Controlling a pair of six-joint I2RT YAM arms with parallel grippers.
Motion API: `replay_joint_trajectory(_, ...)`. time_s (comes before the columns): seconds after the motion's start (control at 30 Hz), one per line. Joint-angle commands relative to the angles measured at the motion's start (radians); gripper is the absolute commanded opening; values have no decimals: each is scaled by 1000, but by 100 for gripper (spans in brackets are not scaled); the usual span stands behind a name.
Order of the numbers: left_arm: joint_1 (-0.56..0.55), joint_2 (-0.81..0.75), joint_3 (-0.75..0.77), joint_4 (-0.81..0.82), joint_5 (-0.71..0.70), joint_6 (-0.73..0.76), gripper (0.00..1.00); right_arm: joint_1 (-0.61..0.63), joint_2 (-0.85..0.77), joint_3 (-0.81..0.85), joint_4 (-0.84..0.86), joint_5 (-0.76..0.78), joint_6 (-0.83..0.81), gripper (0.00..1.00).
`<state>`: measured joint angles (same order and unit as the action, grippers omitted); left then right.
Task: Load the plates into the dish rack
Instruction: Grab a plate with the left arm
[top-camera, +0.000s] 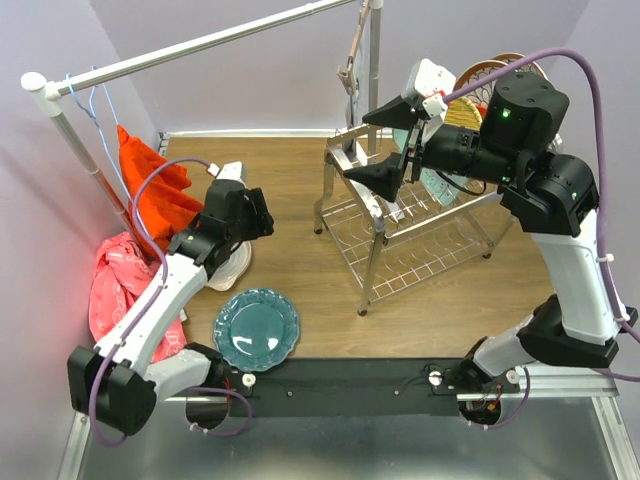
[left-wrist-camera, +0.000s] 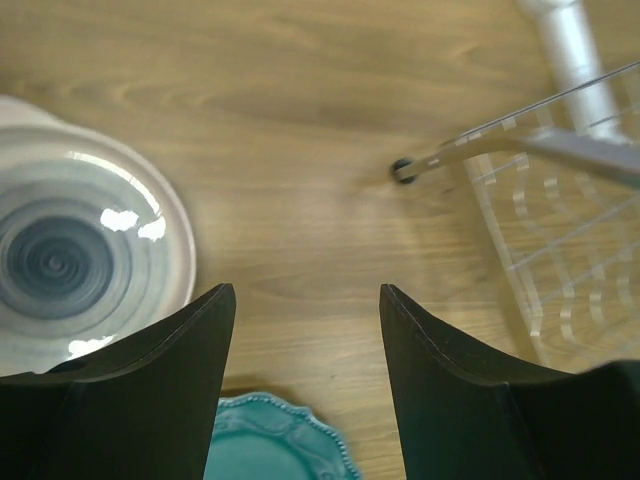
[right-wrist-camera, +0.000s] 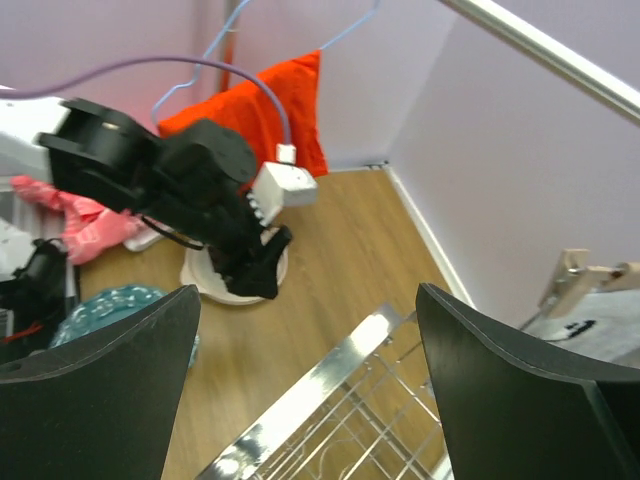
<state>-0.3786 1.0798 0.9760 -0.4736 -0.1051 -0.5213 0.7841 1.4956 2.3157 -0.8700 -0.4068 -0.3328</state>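
A white-grey swirl plate (left-wrist-camera: 60, 260) lies on the wooden floor, partly under my left gripper (top-camera: 260, 222), which hangs open well above the floor to its right. A teal scalloped plate (top-camera: 256, 329) lies flat nearer the arm bases, and its rim (left-wrist-camera: 275, 440) shows between the left fingers. The shiny wire dish rack (top-camera: 410, 235) stands to the right. Several plates (top-camera: 470, 100) stand in its far end, partly hidden by my right arm. My right gripper (top-camera: 376, 148) is open and empty above the rack's left rim (right-wrist-camera: 330, 400).
A white clothes rail (top-camera: 200, 45) crosses the back left, with an orange-red cloth (top-camera: 150, 190) on a blue hanger. A pink cloth (top-camera: 120, 290) lies at the left wall. A grey cloth on a wooden hanger (right-wrist-camera: 590, 310) hangs behind the rack.
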Motion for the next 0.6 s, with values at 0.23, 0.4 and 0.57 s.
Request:
replay_joint_trajectory(0.23, 10, 345, 64, -25, -171, -11, 68, 0, -95, -119, -50, -32, 31, 99)
replay_joint_trajectory(0.4, 18, 543, 176, -121, -293, -74, 56, -2, -104, -131, -49, 6, 14, 99)
replay_joint_trajectory(0.57, 21, 644, 224, -146, -315, -100, 50, -2, -115, -142, -49, 28, 3, 99)
